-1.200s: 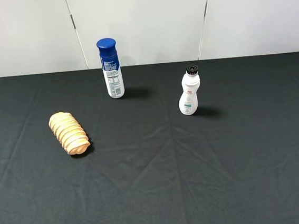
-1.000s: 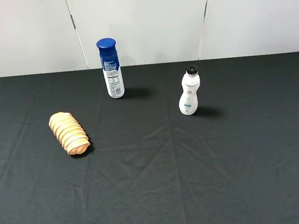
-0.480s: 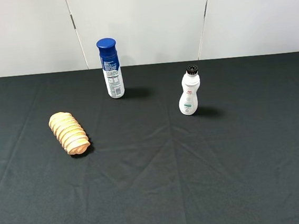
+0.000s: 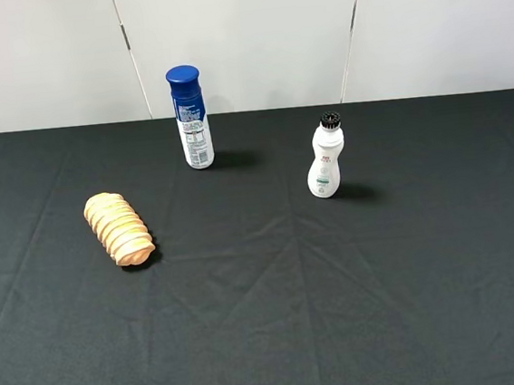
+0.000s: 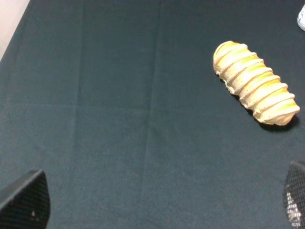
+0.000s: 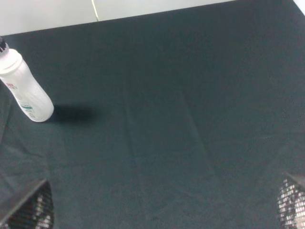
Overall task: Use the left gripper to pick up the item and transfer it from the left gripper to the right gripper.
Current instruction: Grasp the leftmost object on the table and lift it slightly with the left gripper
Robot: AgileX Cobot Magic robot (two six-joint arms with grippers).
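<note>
A black-clothed table (image 4: 341,312) stands before white wall panels (image 4: 242,39). Nothing is done yet: the item (image 5: 255,82) lies flat on the table ahead of the left gripper (image 5: 159,205), well apart from its wide-spread, empty fingers. The right gripper (image 6: 159,207) is likewise spread and empty. Pickup and handover are both left.

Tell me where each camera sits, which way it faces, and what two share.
Exterior high: mounted high at the near side of the table, facing the back wall; sees the item, spray can and white bottle; no robot parts.
Left wrist: behind the left gripper, looking down at the item; only its open tips show.
Right wrist: behind the right gripper, facing the white bottle; only its open tips show.
Shared: exterior and left wrist, the item; exterior and right wrist, the white bottle.
</note>
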